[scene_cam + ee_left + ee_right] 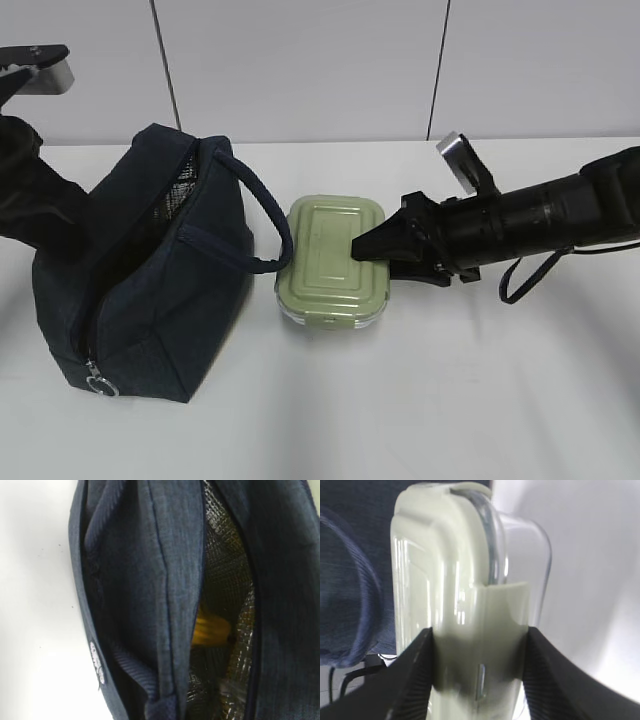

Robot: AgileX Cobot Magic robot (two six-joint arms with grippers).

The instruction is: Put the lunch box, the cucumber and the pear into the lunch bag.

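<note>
One lunch box [334, 262] is held above the table [450, 400] just right of one open lunch bag [140, 265], whose handle [262, 215] touches the lid. We see the right gripper [372, 247] at the box's right end. We judge it should stay level and clear that handle.

Left wrist view: one yellow pear [209, 628] lies inside the lining; left gripper unseen, state unknown. No cucumber visible.

Right wrist view: both fingers [410, 680] flank the box's end, seemingly clamping it.

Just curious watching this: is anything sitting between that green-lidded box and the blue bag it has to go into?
Only the bag's own loop handle, which arches against the lunch box beside the lunch bag. The right gripper has its fingers either side of the box.
</note>
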